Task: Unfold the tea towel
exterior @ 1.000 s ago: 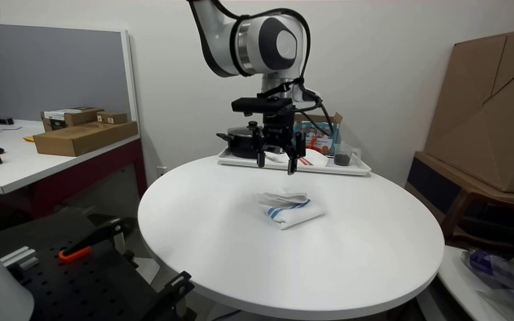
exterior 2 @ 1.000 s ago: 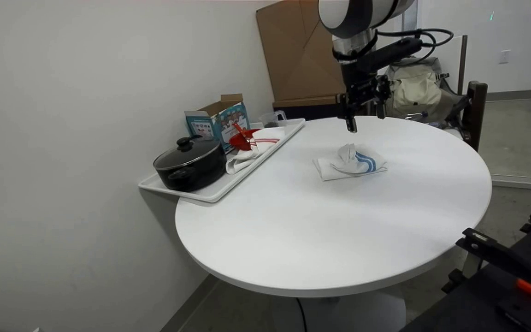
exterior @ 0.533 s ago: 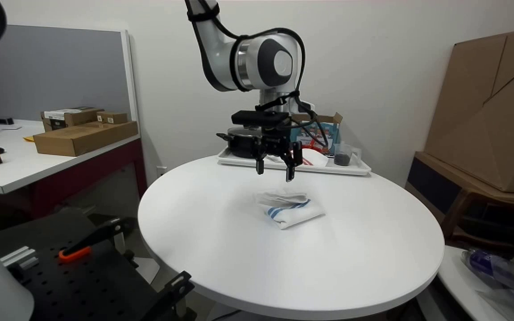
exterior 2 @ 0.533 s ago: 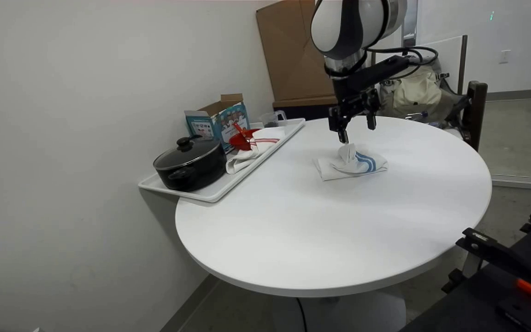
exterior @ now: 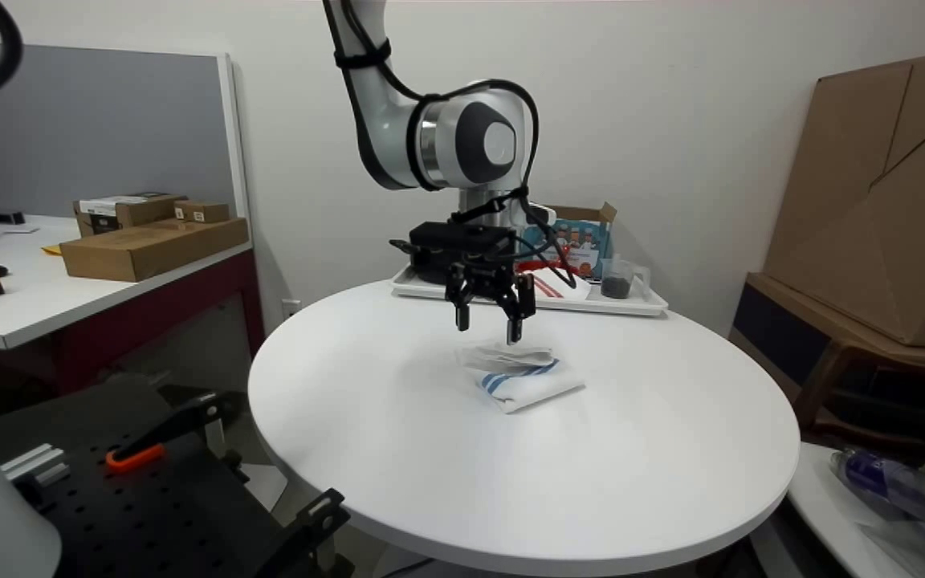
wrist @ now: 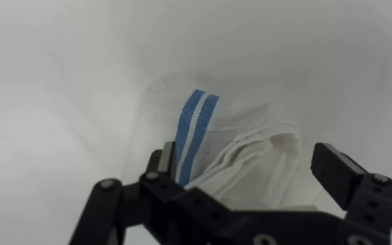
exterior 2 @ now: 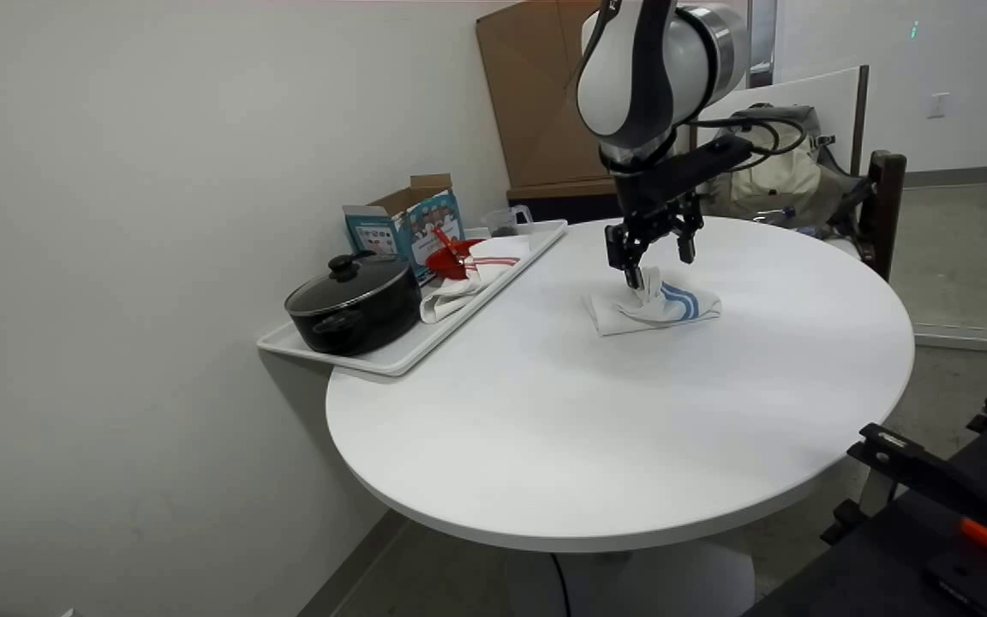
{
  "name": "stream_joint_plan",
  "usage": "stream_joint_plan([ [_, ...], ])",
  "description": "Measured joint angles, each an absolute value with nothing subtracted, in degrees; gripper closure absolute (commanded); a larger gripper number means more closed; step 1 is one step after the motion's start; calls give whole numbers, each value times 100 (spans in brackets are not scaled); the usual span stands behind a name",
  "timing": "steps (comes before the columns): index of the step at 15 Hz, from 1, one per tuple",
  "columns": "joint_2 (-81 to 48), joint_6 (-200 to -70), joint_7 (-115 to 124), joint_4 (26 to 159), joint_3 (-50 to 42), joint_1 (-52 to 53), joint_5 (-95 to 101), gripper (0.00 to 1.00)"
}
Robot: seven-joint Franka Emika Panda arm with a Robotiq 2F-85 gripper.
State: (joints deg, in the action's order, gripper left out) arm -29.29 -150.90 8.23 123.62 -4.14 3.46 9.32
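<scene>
The tea towel (exterior: 531, 388), white with blue stripes, lies folded and crumpled on the round white table (exterior: 631, 482). In an exterior view a loose fold of the towel (exterior 2: 656, 307) stands up from the flatter layers. My gripper (exterior: 488, 331) points down, open and empty, just above the towel; it also shows in an exterior view (exterior 2: 660, 269). In the wrist view the jaws (wrist: 245, 149) are wide apart, with the ruffled folds of the towel (wrist: 250, 170) between them. The left finger overlaps the blue stripes. The near part of the towel is hidden behind the gripper body.
A white tray (exterior 2: 399, 364) at the table's wall side holds a black lidded pot (exterior 2: 355, 304), a blue box (exterior 2: 431, 221), a red item (exterior 2: 449, 259), a red-striped cloth (exterior 2: 498, 250) and a clear cup (exterior: 617, 279). Large cardboard boxes (exterior: 880, 201) stand beyond the table.
My gripper has moved down toward the towel, shifting slightly to the left in both exterior views. It stays open. The towel has not moved.
</scene>
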Motion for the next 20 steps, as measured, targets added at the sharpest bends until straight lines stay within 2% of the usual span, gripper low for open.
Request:
stream_joint_plan([
  [6, -3255, -15194, 971, 12165, -540, 599, 933, 0],
  [7, -3307, -15203, 994, 12132, -569, 644, 933, 4],
  [8, -3356, -15218, 1008, 12109, -598, 687, 939, 26],
  [9, -3404, -15235, 1014, 12084, -626, 730, 944, 29],
  [11, -3485, -15277, 1022, 12049, -682, 815, 948, 40],
  [18, -3518, -15294, 1197, 11921, -898, 1064, 996, 94],
  [20, -3516, -15294, 1313, 11870, -997, 1116, 1028, 98],
])
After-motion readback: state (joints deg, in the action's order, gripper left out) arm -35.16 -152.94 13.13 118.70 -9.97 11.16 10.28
